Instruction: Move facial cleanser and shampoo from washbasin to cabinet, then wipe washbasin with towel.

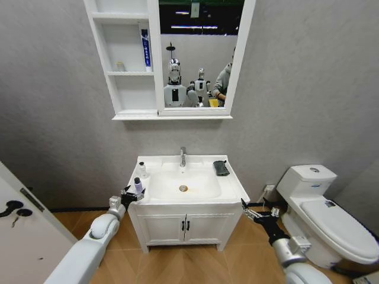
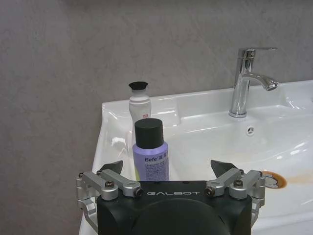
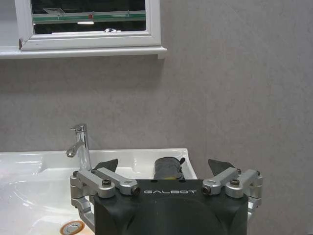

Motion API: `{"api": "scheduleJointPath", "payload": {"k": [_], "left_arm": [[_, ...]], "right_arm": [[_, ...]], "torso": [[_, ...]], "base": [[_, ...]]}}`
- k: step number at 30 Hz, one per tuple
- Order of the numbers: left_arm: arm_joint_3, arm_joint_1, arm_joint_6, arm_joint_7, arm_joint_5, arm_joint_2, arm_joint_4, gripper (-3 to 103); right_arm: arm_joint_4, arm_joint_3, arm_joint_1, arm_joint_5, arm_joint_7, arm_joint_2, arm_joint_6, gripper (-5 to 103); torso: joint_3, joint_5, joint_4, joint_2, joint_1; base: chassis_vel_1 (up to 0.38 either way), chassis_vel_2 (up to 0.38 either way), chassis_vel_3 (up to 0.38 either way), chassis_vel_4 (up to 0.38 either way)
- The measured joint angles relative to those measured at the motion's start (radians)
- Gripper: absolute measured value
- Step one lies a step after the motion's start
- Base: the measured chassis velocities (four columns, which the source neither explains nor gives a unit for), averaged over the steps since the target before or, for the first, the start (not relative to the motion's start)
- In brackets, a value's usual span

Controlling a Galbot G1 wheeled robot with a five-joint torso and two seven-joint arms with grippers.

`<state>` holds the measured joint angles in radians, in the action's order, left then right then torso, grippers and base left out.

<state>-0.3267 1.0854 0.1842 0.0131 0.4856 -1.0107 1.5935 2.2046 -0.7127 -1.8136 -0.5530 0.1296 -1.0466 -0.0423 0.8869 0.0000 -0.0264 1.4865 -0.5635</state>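
Purple bottle upright on washbasin left rim, black cap up, between spread fingers of left gripper. White bottle behind it. Left wrist view reveals label. Towel far right, long axis front-back. Right gripper released, low right.

right gripper open | towel on washbasin rim
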Motion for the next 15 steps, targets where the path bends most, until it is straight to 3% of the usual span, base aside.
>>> {"api": "scheduleJointPath", "payload": {"k": [15], "left_arm": [[0.025,-0.098,-0.031,0.004,-0.037,-0.066,-0.143,100]], "right_arm": [[-0.003,-0.017,-0.010,-0.006,0.009,0.011,0.003,100]], "torso": [[0.000,0.0000,0.0000,0.000,0.000]], "base": [[0.000,0.000,0.000,0.000]]}}
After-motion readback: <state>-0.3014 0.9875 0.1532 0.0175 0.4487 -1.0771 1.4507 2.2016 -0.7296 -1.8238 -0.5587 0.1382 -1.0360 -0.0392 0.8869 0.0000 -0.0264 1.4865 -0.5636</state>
